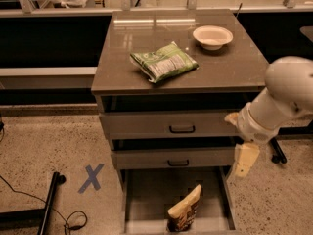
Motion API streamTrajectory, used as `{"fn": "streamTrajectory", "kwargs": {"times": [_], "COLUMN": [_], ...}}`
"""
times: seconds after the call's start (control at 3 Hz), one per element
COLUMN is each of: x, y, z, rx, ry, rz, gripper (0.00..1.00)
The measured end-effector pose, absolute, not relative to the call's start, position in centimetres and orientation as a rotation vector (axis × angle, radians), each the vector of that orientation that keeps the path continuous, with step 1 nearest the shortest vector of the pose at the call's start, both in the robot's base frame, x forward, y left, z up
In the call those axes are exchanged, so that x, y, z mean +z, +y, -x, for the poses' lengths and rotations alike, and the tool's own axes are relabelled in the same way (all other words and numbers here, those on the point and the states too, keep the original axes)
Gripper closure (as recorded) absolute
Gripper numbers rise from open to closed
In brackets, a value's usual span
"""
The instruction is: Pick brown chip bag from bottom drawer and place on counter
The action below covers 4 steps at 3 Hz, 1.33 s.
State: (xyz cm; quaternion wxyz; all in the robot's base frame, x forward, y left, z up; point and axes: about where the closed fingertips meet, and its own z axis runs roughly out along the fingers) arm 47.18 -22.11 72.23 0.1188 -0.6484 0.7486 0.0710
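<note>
Hanging just outside the right edge of the cabinet, the gripper sits at about the height of the middle drawer, on the end of the white arm. It is wide open; it holds nothing that can be seen.

The brown bag stands in the bottom drawer, which is pulled out toward the near side. The bag rests on the drawer floor right of centre, its dark base down and its tan top leaning up and to the right, so its long axis runs roughly upright with a tilt toward the gripper's side.

From the gripper, the bag lies down and to the left, past the drawer's right wall. The approach looks not yet begun: the coming move probably needs the gripper carried left over that wall and then lowered onto the tan top, the end nearest it.

On the counter, a green bag lies near the middle and a bowl sits far right, with bare slab at the near right.
</note>
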Motion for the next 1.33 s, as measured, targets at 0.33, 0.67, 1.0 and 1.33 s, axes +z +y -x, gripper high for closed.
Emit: {"fn": "streamTrajectory", "kwargs": {"times": [0.33,0.67,1.0,1.33], "x": [68.0,66.4,64.9,60.4], "y": [-22.6,-24.9,-26.1,-26.6], "z": [-48.8,-47.1,-48.6,-49.3], "rx": [0.358,0.402,0.367,0.466], "ry": [2.043,2.019,1.979,1.865], "rz": [1.71,1.654,1.698,1.78], "gripper": [0.0,0.0,0.0,0.0]}}
